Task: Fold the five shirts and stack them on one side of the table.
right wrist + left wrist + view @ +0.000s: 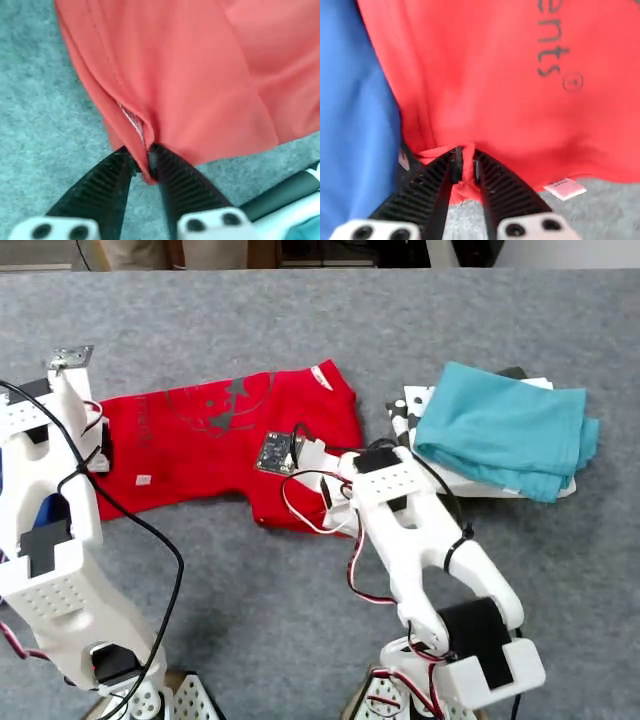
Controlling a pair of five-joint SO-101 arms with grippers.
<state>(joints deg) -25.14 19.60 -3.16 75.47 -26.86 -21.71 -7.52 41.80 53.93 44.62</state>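
- The red shirt [200, 450] is lying mostly flat on the grey table [250, 580], left of centre.
- The left gripper [465, 167] is clamped on the shirt's left edge, with some blue fabric [350, 125] right beside it.
- The right gripper [148, 160] is pinching the shirt's near-right hem.
- A folded teal shirt [500, 435] sits on top of a pile of folded shirts [405, 405] over on the right.

— What colour is the spread shirt [200, 445]?
— Red, with a dark grey print. The folded shirt [505, 430] is plain teal.
— And the tabletop [300, 320]?
— Grey. There's a blue cloth [350, 130] too.
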